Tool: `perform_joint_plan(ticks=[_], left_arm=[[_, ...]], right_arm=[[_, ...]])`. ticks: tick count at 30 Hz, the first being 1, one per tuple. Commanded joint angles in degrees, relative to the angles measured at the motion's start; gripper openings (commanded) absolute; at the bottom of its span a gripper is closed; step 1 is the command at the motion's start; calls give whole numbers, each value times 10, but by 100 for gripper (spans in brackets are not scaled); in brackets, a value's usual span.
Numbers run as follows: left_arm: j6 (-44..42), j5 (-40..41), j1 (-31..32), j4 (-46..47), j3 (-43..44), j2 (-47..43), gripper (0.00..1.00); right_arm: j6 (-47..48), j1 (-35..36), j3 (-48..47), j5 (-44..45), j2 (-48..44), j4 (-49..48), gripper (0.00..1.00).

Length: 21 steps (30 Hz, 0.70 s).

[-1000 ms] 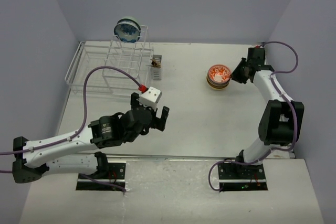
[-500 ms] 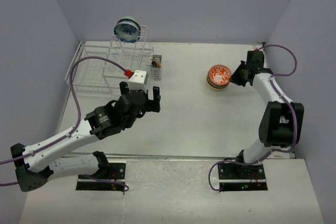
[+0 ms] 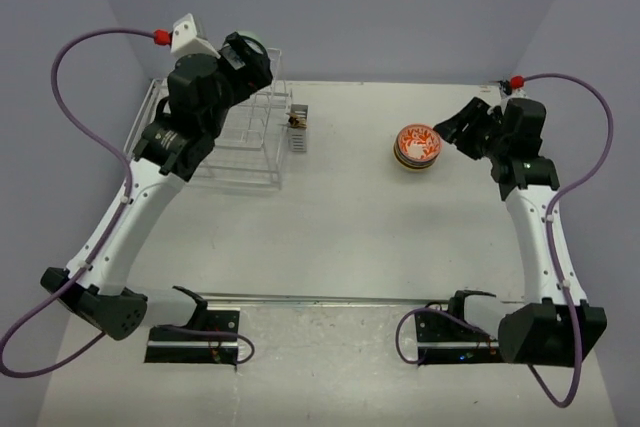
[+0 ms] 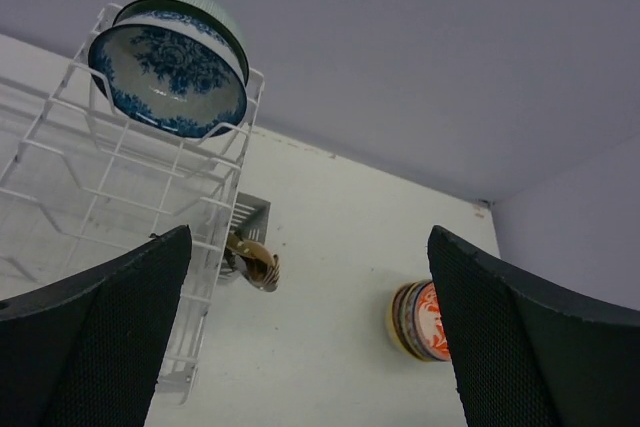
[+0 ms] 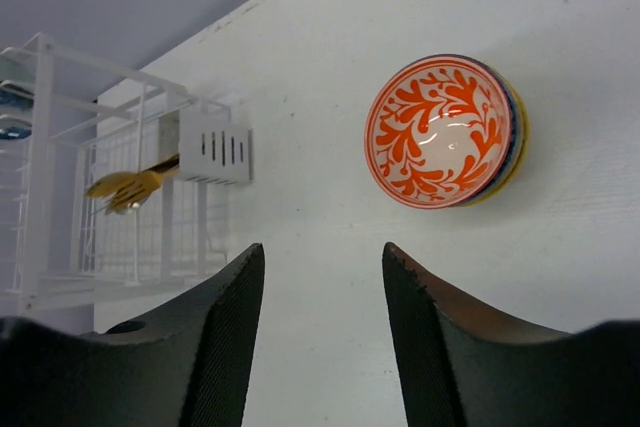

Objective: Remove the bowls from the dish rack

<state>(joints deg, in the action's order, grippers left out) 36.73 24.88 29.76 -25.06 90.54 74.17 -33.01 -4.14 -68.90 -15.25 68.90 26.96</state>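
Two bowls stand on edge in the top of the white wire dish rack [image 4: 100,167]: a blue-patterned bowl [image 4: 168,82] and a pale green bowl [image 4: 205,9] behind it. My left gripper [image 4: 310,347] is open and empty, close to them. In the top view it [image 3: 250,62] is raised at the rack's [image 3: 150,122] tall frame and hides these bowls. A stack of bowls [image 3: 417,144] topped by an orange-red patterned bowl [image 5: 440,132] sits on the table at right. My right gripper [image 5: 322,252] is open and empty, just right of the stack in the top view [image 3: 462,132].
The grey cutlery cup [image 3: 297,135] hangs on the rack's right end with a gold fork [image 5: 125,187] in it. It also shows in the left wrist view [image 4: 250,217]. Walls close the table at back and sides.
My left arm has swung up from the middle of the table to the top of the rack. My right arm has risen and pulled slightly back from the stack.
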Motion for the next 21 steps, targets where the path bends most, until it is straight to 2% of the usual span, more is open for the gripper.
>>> perform_joint_plan(ticks=[1,5,8,12,18,21], left_arm=[[94,-84,-54,7,38,23,100],[174,-95,-106,70,3,19,100],[236,-115,-137,108,-19,32,100],[315,-140,-159,138,-9,96,100],[340,-80,-160,173,19,162,100],[341,-57,-162,140,70,203,100]], right_arm=[[16,1,50,-96,-70,-4,54],[30,1,76,-191,-113,-1,61],[30,1,97,-213,-134,-1,61],[18,1,127,-263,-184,-21,62],[23,1,184,-273,-249,-17,62],[25,1,211,-262,-290,-14,62]])
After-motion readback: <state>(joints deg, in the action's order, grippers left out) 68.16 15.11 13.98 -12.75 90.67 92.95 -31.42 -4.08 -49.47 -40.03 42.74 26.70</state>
